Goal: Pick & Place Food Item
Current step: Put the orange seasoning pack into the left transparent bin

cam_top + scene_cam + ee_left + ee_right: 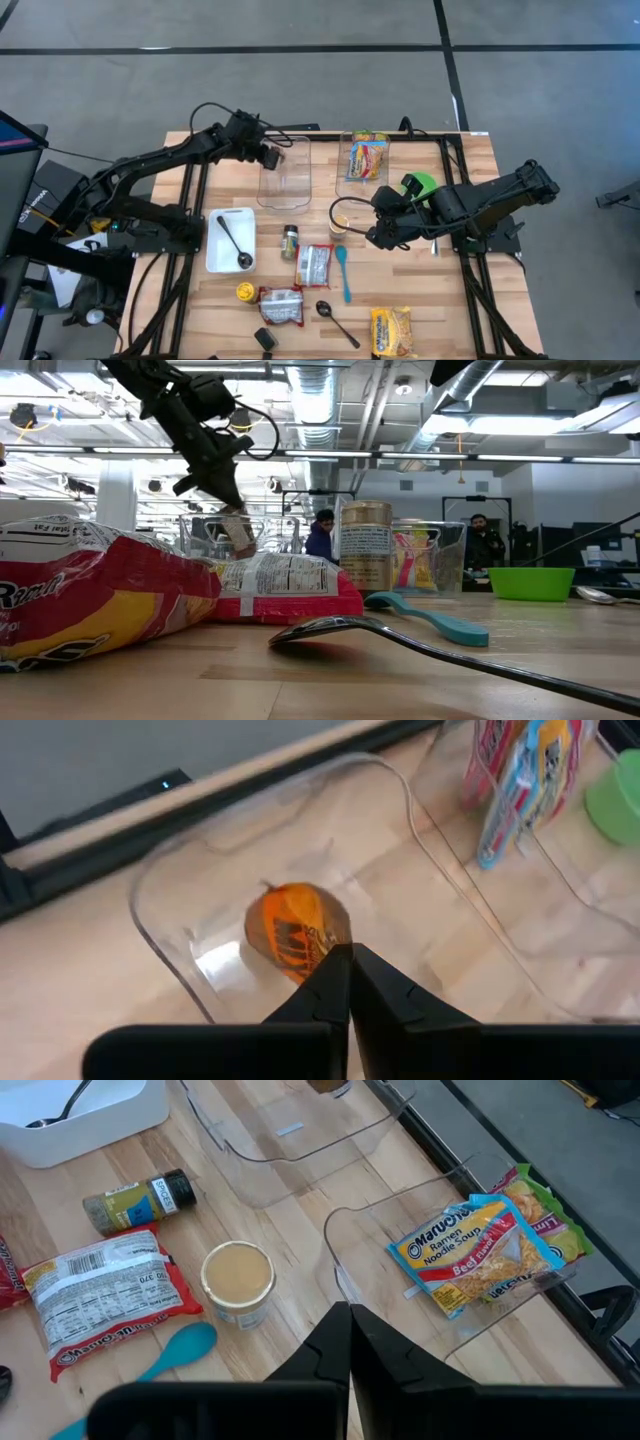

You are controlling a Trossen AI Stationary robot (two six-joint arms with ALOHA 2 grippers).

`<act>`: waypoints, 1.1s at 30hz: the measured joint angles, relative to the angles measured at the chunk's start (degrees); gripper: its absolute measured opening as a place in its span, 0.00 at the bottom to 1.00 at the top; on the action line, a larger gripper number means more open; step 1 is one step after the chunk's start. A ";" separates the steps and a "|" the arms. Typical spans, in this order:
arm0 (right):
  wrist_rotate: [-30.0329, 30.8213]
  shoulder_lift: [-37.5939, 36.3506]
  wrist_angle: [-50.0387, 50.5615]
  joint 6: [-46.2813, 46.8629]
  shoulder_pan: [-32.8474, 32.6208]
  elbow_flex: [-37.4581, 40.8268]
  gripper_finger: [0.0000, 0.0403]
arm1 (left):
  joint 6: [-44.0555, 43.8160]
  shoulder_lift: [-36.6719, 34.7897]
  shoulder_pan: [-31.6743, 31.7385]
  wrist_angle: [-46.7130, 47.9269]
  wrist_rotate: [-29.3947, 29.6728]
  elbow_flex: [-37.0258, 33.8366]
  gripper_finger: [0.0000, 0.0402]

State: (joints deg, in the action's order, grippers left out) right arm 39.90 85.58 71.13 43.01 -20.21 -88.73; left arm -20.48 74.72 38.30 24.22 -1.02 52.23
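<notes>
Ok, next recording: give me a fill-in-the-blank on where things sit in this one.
1. The ramen packet lies inside a clear ____.
2. The black spoon rests in the ____ tray.
3. The left gripper, jaws ____, holds the orange item over the other clear bin.
4. The teal spoon lies beside the cup on the ____.

Missing: bin; white; shut; table

Lab: exposed ceiling ducts, wooden table, people behind.
</notes>
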 joint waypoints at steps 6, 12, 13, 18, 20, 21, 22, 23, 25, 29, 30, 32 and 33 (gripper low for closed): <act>0.00 0.01 0.00 0.04 -0.01 0.00 0.00 | -1.41 0.00 0.00 1.69 -0.86 -0.02 0.00; 0.00 0.00 -0.02 0.04 0.00 0.00 0.00 | -2.34 0.73 0.00 1.81 -0.77 -0.02 0.00; 0.00 0.01 -0.01 0.04 -0.01 0.00 0.00 | -2.42 1.16 0.00 1.95 -0.76 -0.02 0.00; 0.00 0.01 -0.02 0.04 -0.01 0.00 0.00 | -2.48 3.59 -0.02 1.77 -0.76 -0.02 0.00; 0.00 0.02 -0.02 0.04 0.00 0.00 0.00 | -2.48 3.87 0.00 1.66 -0.73 -0.02 0.00; 0.00 0.02 -0.02 0.04 -0.02 0.00 0.00 | -2.48 3.87 -0.02 1.65 -0.66 -0.02 0.00; 0.00 0.02 -0.02 0.04 0.00 0.00 0.00 | -2.48 3.87 -0.02 1.47 -0.50 -0.02 0.00; 0.00 0.02 -0.02 0.04 0.00 0.00 0.00 | -2.49 3.87 -0.01 1.38 -0.48 -0.02 0.00; 0.02 0.02 -0.02 0.06 -0.02 0.00 0.00 | -2.49 3.87 0.00 1.37 -0.47 -0.02 0.00; 0.02 0.01 -0.02 0.04 -0.01 0.00 0.00 | -2.49 3.87 -0.02 1.38 -0.48 -0.02 0.00; 0.02 0.00 -0.02 0.04 -0.01 0.00 0.00 | -2.48 3.87 -0.01 1.38 -0.48 -0.02 0.00; 0.02 0.02 -0.02 0.04 0.00 0.00 0.00 | -2.49 3.87 0.00 1.38 -0.48 -0.02 0.00; 0.02 0.02 -0.02 0.04 -0.01 0.00 0.00 | -2.48 3.87 0.00 1.38 -0.47 -0.02 0.00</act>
State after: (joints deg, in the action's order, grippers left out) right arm 39.92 85.60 71.11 43.05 -20.22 -88.73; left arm -22.96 78.59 38.30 25.61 -1.50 52.21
